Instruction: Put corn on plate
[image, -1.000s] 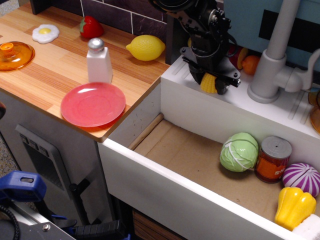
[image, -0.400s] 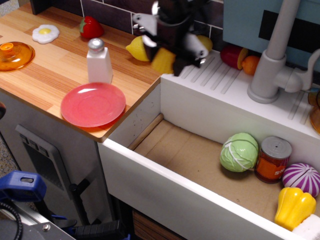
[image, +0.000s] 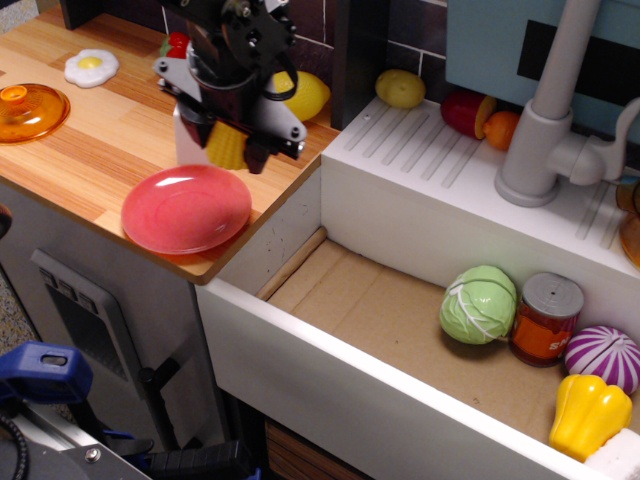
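Observation.image looks down on a toy kitchen, and the gripper (image: 230, 150) is clamped on the corn (image: 226, 147), with a bit of bumpy yellow poking out between the dark fingers. So the corn is up in the air, not resting on anything. It hangs just off the plate's (image: 186, 210) rim at about 1 o'clock, near the counter (image: 90, 140) corner next to the sink (image: 400, 310).

Best guess at why it's held high: the salt shaker (image: 190, 135) stands right behind the gripper, mostly hidden by it, and the lemon (image: 308, 95) is close at 2 o'clock, so carrying the corn above them avoids knocking stuff over. The grab looks like it comes from above, which makes sense for a straight drop onto a flat plate.

I'd call this the carry stage, nearly done. What's left is a small shift toward 7 o'clock to centre over the plate, then lower and let go. Main risk I see is the domed corn rolling off the glossy surface if it's dropped from too high.
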